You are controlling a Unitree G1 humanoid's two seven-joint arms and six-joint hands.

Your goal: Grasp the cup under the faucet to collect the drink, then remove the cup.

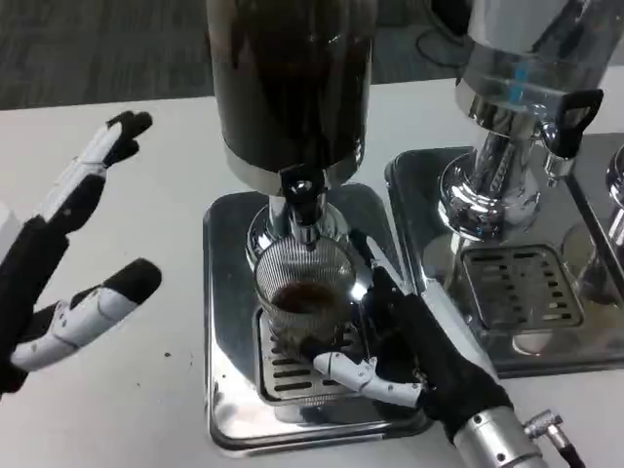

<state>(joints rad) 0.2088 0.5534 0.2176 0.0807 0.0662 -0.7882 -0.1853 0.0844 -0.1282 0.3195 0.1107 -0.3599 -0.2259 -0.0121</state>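
A ribbed clear glass cup (303,292) stands on the slotted drip grate (292,375) of a steel tray, directly under the black-handled faucet (300,190) of a dark drink dispenser (291,78). A little brown drink lies in the cup's bottom. My right hand (409,346) is open around the cup from its right side, one white finger curling under the front of the cup. My left hand (73,263) hovers at the far left over the white table, fingers spread and holding nothing.
A second dispenser (522,58) with clear contents and its own black tap (570,117) stands on a steel tray (517,283) at the right, close to my right forearm. White table surface (146,166) lies to the left of the dark dispenser's tray.
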